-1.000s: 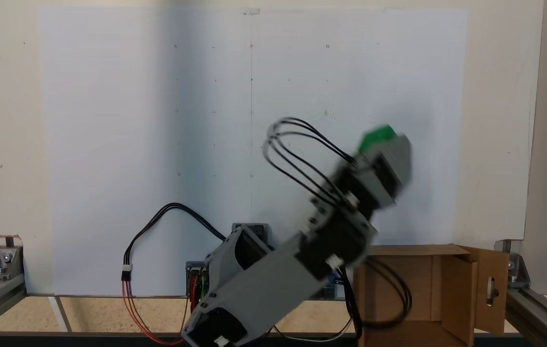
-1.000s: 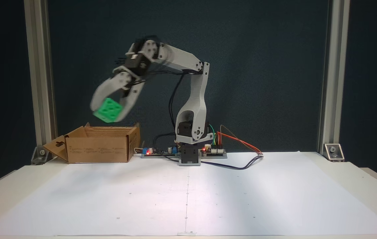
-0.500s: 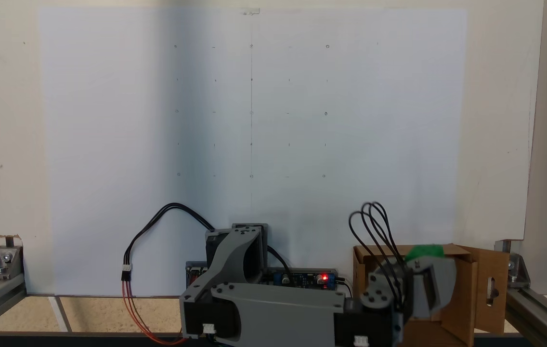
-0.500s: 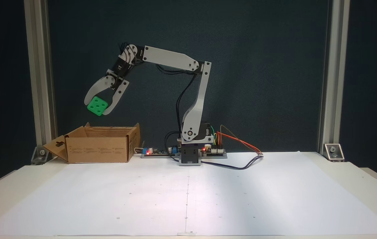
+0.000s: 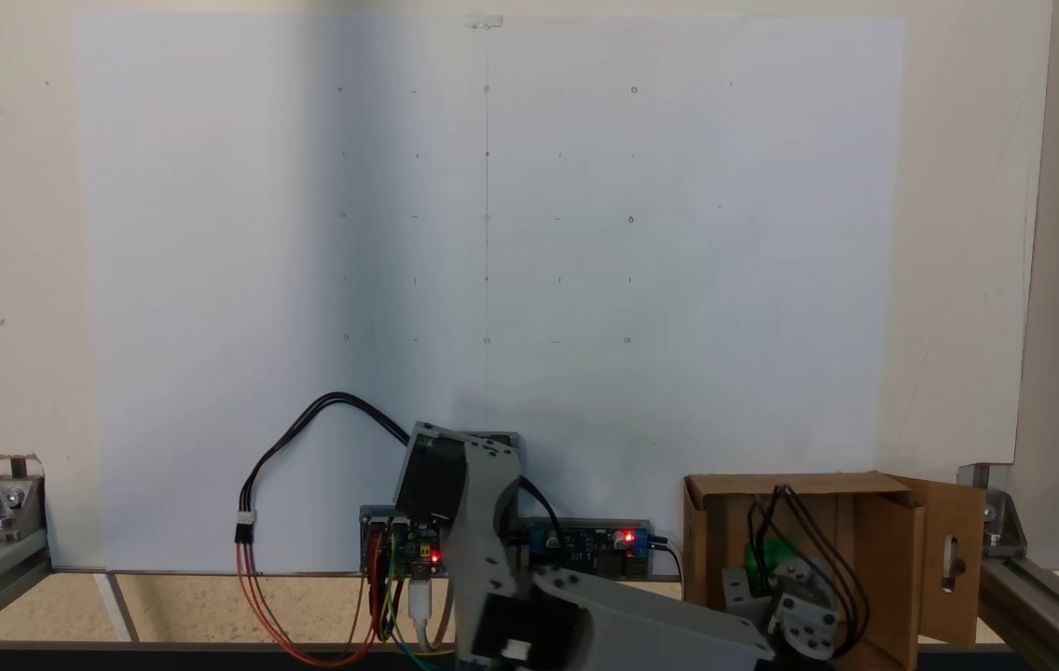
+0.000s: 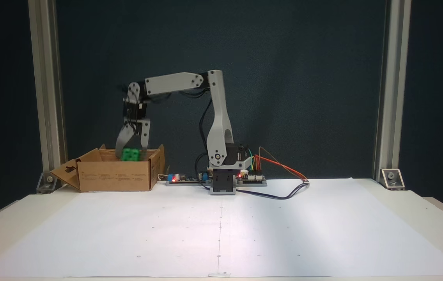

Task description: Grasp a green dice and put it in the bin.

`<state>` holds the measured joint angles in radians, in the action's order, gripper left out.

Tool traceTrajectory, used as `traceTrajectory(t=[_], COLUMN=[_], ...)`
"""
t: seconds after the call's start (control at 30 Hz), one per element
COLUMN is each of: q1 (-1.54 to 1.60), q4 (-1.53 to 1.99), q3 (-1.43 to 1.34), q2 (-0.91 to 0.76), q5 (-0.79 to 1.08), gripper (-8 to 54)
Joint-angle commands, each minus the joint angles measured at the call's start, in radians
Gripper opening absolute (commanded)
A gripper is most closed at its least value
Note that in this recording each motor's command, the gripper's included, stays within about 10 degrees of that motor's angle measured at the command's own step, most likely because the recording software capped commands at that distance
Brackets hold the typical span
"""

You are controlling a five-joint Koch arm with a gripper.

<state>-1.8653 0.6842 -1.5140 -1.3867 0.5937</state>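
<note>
**Dice at the bin's mouth, release still to come**

While the claw (image 6: 131,150) slants down at the left of the side-on fixed view, its two jaws are closed on the green dice (image 6: 130,154), which sits right at the rim line of the bin (image 6: 114,179), partly sunk behind the front wall. In the fixed view from above, at the lower right of the frame, the green dice (image 5: 767,555) shows as a green patch inside the cardboard walls of the bin (image 5: 884,550), half hidden by the wrist and its black cables (image 5: 818,540).

Judging from this, the drop itself looks safe, since the dice is within the opening in both fixed views. The risks lie elsewhere. A jaw could catch the cardboard rim or a raised flap as the claw spreads, nudging the light box across the tabletop (image 6: 221,230). The dice has rounded corners and might bounce off the box floor, though the walls look tall enough to keep it. The looping cables hang above the opening and might snag a flap when the arm lifts out, tipping the box.
</note>
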Motion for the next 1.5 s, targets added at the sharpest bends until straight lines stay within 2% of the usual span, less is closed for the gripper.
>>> traceTrajectory(t=[0.0,0.1,0.17,0.27,0.37,0.53,0.77,0.93,1.23,1.33,1.47], q1=[-0.012,-0.026,-0.031,-0.032,-0.028,0.092,0.509,0.865,1.514,1.727,1.976], q4=[-0.086,-0.124,-0.123,-0.115,-0.124,-0.141,-0.16,-0.16,-0.16,-0.219,-0.425], q3=[0.025,0.026,0.025,0.021,0.025,0.135,0.175,0.169,0.023,-0.144,-0.497], q2=[-0.002,0.002,0.005,0.014,0.008,-0.138,-0.46,-0.502,-0.528,-0.588,-0.716], q5=[0.089,0.086,0.084,0.084,0.055,-0.207,-0.484,-0.693,-0.699,-0.703,-0.69], gripper=[11.5,11.5,30.2,40.8,41.0,41.0,41.0,41.0,44.0,44.2,44.7])
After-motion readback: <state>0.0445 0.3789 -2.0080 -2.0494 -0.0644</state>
